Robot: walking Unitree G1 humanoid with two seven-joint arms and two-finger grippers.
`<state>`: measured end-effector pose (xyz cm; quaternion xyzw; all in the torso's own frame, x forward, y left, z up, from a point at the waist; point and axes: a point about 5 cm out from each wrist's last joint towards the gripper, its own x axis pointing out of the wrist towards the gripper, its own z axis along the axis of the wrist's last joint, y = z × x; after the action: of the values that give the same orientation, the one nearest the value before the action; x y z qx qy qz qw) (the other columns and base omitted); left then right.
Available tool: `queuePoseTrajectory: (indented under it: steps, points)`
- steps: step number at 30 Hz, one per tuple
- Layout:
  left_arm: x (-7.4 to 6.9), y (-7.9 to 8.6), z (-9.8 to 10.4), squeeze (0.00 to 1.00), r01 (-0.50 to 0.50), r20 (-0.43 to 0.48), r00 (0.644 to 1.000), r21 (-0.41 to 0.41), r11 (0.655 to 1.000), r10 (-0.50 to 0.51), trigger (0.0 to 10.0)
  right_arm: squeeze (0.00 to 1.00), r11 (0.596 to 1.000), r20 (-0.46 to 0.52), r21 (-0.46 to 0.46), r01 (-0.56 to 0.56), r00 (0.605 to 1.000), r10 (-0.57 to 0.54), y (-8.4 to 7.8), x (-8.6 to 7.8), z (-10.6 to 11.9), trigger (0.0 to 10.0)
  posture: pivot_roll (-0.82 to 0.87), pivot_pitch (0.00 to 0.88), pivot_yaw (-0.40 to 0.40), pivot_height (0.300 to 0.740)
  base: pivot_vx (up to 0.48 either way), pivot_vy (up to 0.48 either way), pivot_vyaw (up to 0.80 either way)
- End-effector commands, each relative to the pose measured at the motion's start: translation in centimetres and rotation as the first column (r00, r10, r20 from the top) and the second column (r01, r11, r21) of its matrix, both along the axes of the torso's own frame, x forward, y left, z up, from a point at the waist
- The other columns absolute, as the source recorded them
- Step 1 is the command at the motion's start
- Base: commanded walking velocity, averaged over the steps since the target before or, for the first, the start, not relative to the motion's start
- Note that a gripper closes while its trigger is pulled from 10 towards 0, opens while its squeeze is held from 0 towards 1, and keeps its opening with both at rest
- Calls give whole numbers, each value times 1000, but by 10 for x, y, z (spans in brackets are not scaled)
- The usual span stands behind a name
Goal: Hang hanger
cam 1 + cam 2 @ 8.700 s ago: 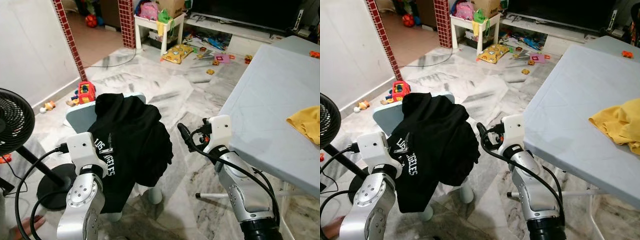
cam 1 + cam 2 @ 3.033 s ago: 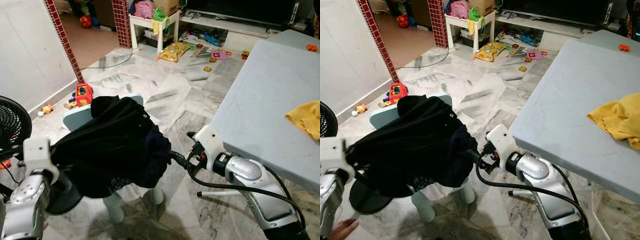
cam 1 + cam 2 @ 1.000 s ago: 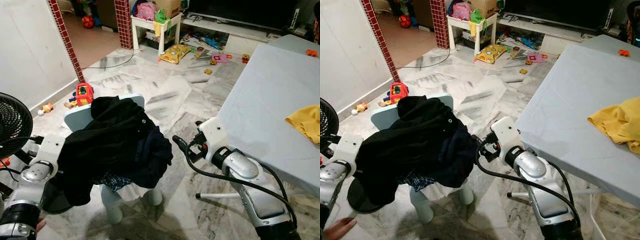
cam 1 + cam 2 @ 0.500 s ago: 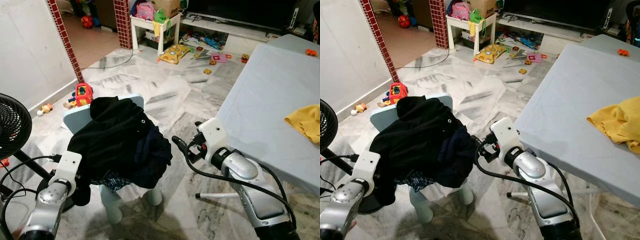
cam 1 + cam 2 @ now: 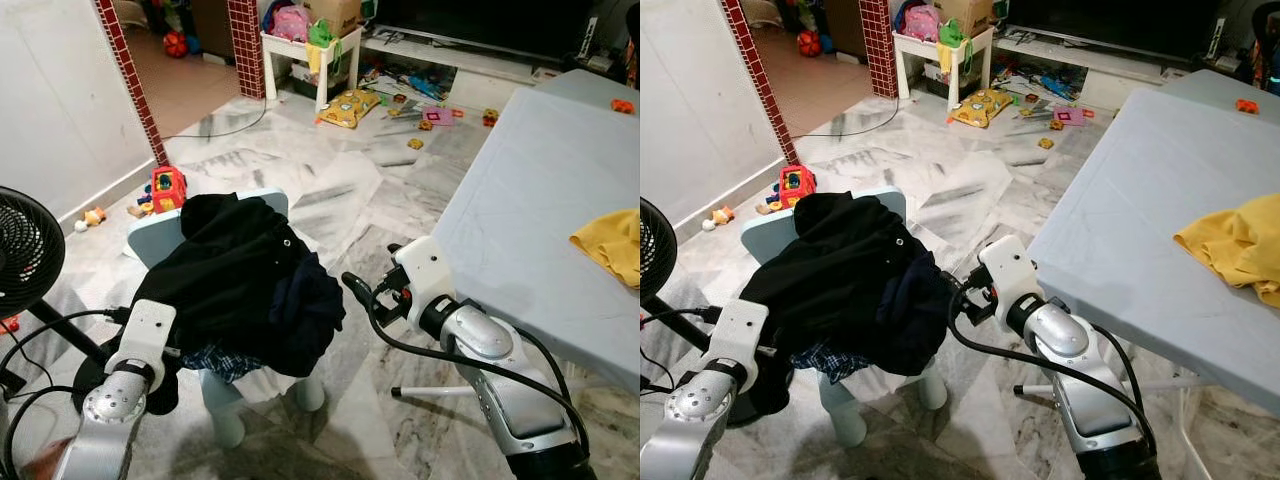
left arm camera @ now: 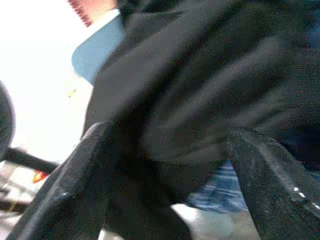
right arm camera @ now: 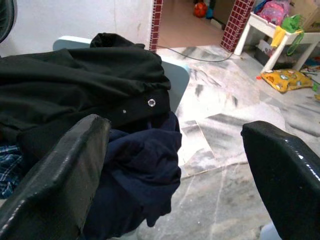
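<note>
Draped over the small pale-blue chair (image 5: 160, 228), the heap of black clothes (image 5: 240, 285) hides whatever hanger the task means; no hanger can be made out. At seven o'clock of the heap, the left end effector (image 6: 165, 165) has its fingers spread wide with black cloth between them, not clamped. At three o'clock, the right end effector (image 7: 170, 145) is also wide open, just beside the navy garment (image 7: 140, 165).

Risks, as I judge: a grab catching loose cloth alone could drag the whole heap off the chair. Cables along the right arm might snag.

Open marble floor (image 5: 330, 190) lies toward twelve o'clock; the counter (image 5: 540, 200) edge crowds the right arm, the fan (image 5: 25, 250) stands close at nine o'clock.
</note>
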<state>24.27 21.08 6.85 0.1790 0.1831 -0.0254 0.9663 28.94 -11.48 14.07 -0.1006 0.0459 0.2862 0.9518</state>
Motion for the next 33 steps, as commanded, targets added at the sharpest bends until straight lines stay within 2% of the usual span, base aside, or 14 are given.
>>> queuePoseTrajectory:
  steps: [1,5,11,14,17,19,21,23,24,26,29,30,33]
  points:
    - [-5,-9,1,1000,39,-17,999,-23,999,-40,10000,0,1000,4,-11,4,1000,-4,0,1,-1,10000,-39,78,-12,740,0,0,0]
    - [-8,-14,3,1000,72,-29,997,-30,997,-73,10000,0,1000,6,-5,-3,1000,3,3,1,0,10000,-37,76,-14,740,0,0,0]
    - [-9,-18,-1,1000,189,-100,976,-55,980,-194,10000,0,1000,6,-7,-8,1000,8,3,2,0,10000,-40,74,-15,740,0,0,0]
    - [-4,-18,4,1000,236,-80,968,-37,971,-239,10000,0,1000,-9,0,-18,1000,18,1,0,1,10000,-43,74,-14,740,0,0,0]
    - [-2,-25,14,1000,242,-41,969,-38,970,-243,10000,0,1000,-23,10,-24,999,24,-2,-4,2,10000,-42,74,-16,740,0,0,0]
    - [-5,-33,23,1000,234,14,972,-71,970,-233,10000,0,999,-59,38,-3,998,5,-6,-8,0,10000,-39,73,-14,740,0,0,0]
    - [-14,-40,34,1000,195,83,979,-107,975,-187,10000,0,999,-93,54,6,996,-1,-11,-15,-4,10000,-32,77,-15,740,0,0,0]
    - [-17,-41,37,1000,188,98,979,-106,976,-178,10000,0,998,-105,61,10,994,-4,-13,-17,-5,10000,-30,78,-16,740,0,0,0]
    - [-25,-43,40,1000,178,122,979,-105,978,-165,10000,0,997,-129,72,21,992,-11,-15,-21,-8,10000,-28,79,-16,740,0,0,0]
    - [-36,-42,39,1000,166,124,980,-104,981,-152,10000,0,996,-145,85,25,989,-13,-15,-24,-9,10000,-23,85,-17,740,0,0,0]
    - [-46,-40,37,1000,158,111,983,-94,983,-148,10000,0,996,-151,90,22,988,-8,-14,-26,-8,10000,-23,88,-15,740,0,0,0]
    - [-51,-39,34,1000,161,85,984,-87,983,-154,10000,0,995,-154,94,19,988,-4,-12,-28,-8,10000,-21,93,-15,740,0,0,0]
    - [-54,-36,33,1000,146,69,988,-82,986,-140,10000,0,995,-162,94,20,987,-4,-12,-28,-9,10000,-17,98,-20,740,0,0,0]
